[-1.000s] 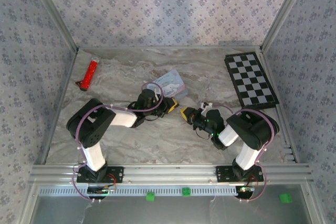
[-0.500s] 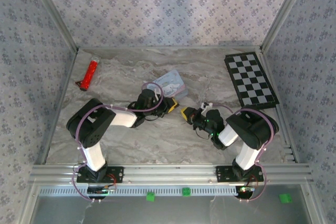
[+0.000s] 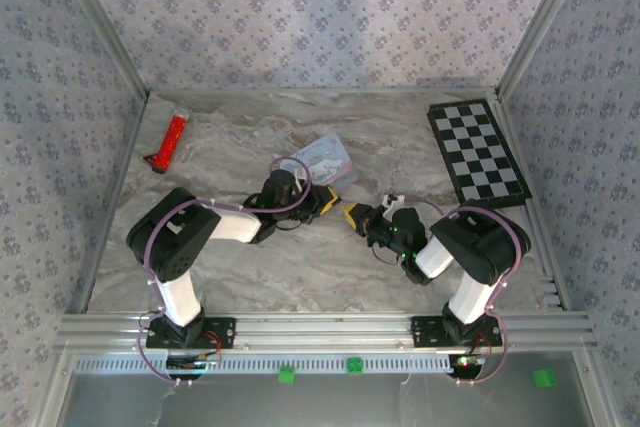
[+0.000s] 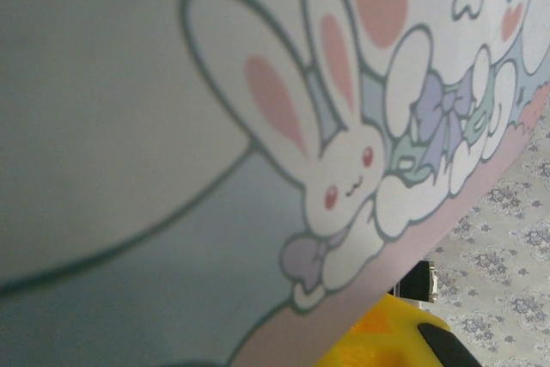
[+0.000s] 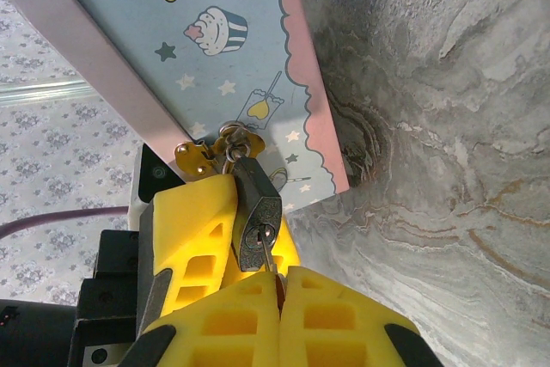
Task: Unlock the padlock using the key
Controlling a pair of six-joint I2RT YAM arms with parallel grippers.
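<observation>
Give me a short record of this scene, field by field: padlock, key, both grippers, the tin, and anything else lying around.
padlock: small dark metal lock hanging from the tin's clasp, keyhole facing the right gripper
key: thin blade entering the keyhole; head hidden between the fingers
right gripper: shut on the key
left gripper: at the tin's near corner; one yellow finger lies alongside the padlock; grip unclear
tin: pastel blue, cartoon print, pink rim
red tool: far left, apart from both arms
checkerboard: far right
</observation>
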